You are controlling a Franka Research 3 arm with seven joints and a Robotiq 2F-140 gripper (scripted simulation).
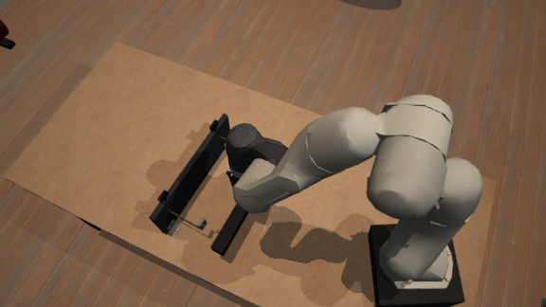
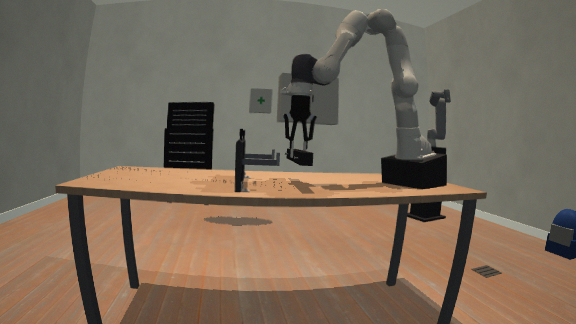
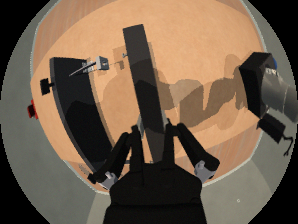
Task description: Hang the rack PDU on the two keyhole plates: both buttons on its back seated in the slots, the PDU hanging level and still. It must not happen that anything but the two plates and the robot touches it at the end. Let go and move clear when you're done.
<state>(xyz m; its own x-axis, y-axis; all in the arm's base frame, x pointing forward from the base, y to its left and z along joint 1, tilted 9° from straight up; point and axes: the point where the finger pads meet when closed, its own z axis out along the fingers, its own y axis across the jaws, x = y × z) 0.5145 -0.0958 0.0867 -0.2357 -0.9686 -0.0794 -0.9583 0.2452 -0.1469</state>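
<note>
The rack PDU (image 1: 230, 230), a long dark bar, is held clamped in the gripper (image 2: 300, 145) and carried clear above the worktop (image 2: 150, 186), with the upright mounting board (image 1: 190, 172) and its keyhole plates standing just beside it. In the top view the bar's long axis is seen running roughly parallel to the board, one end projecting beyond the arm (image 1: 332, 142). The remaining gap is judged to lie sideways toward the board; the buttons cannot be made out.
</note>
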